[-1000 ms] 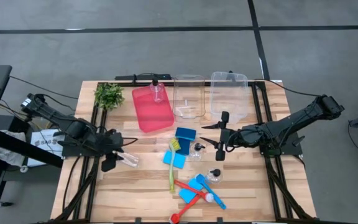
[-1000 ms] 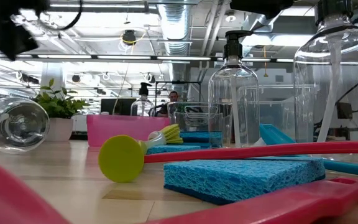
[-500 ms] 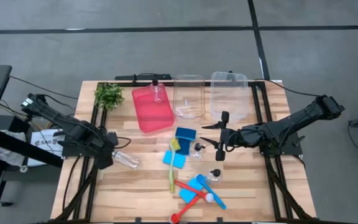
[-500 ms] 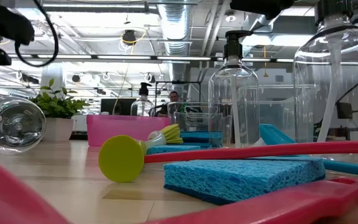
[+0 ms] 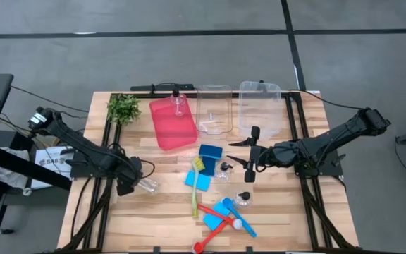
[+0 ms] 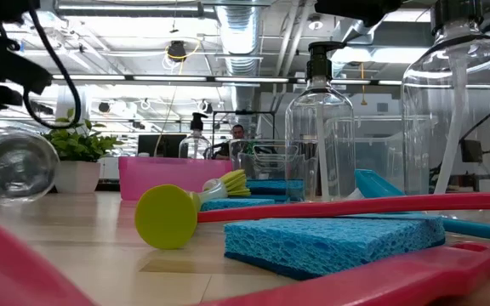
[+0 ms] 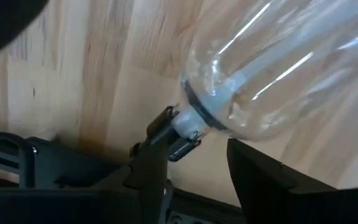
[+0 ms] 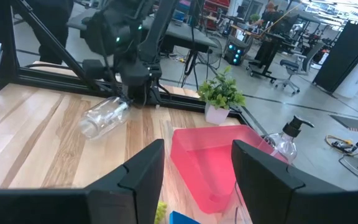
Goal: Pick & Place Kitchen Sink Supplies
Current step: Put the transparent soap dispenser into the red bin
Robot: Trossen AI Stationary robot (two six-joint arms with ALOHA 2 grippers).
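A clear bottle (image 5: 145, 185) lies on its side at the table's left, its black pump top (image 7: 169, 127) toward the left edge. My left gripper (image 5: 127, 182) points down over that pump end, open, one finger on each side of the neck (image 7: 194, 115). My right gripper (image 5: 240, 152) hangs level and open at mid-right with nothing between its fingers. Blue sponges (image 5: 210, 152), (image 5: 197, 180), (image 5: 217, 215), a yellow-green brush (image 5: 194, 190), a red brush (image 5: 213, 226), a blue brush (image 5: 240, 219) and two small bottles (image 5: 224, 169), (image 5: 243, 199) lie or stand at the centre. Another bottle (image 5: 179, 104) stands in the red bin (image 5: 171, 130). My left gripper comes from above with its fingers (image 7: 148, 174) across the lying bottle's neck. One finger is close beside the black pump top (image 7: 169, 127). Whether it touches I cannot tell. The bottle rests on the table.
Two clear bins (image 5: 213, 109), (image 5: 259, 106) stand at the far edge beside the red bin. A potted plant (image 5: 123, 107) is at the far left. Black frame rails (image 5: 101, 197) run along the table's left side close to the lying bottle.
My left gripper has come down toward the lying bottle and tipped from slanting to pointing straight down, ending over the bottle's pump end.
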